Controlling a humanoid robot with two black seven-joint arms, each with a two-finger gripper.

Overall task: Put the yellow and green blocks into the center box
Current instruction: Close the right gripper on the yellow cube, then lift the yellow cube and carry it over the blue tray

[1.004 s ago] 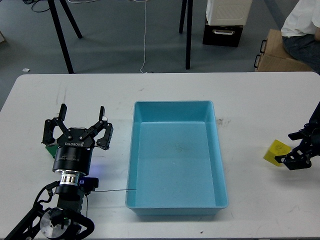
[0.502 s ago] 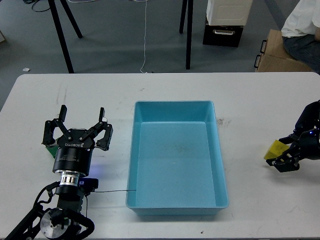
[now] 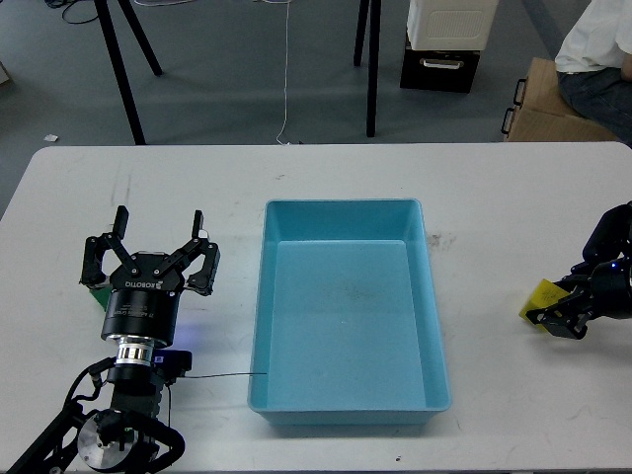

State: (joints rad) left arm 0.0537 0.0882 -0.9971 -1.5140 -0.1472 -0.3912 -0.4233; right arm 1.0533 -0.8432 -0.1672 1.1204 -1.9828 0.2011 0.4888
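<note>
The blue center box (image 3: 259,326) sits open and empty in the middle of the white table. The yellow block (image 3: 539,299) lies on the table at the right. My right gripper (image 3: 555,311) is right against it, with dark fingers on either side; how far they have closed is unclear. The green block (image 3: 96,296) lies at the left, mostly hidden behind my left gripper (image 3: 159,219). That gripper is open and empty, fingers spread and pointing away from me, just left of the box.
The table's far edge (image 3: 326,146) runs across the view. Beyond it stand black tripod legs (image 3: 126,79), a black and white case (image 3: 444,44), a cardboard box (image 3: 553,109) and a seated person (image 3: 597,49).
My right gripper has moved left and lower, closer around the yellow block. The left gripper has barely moved.
</note>
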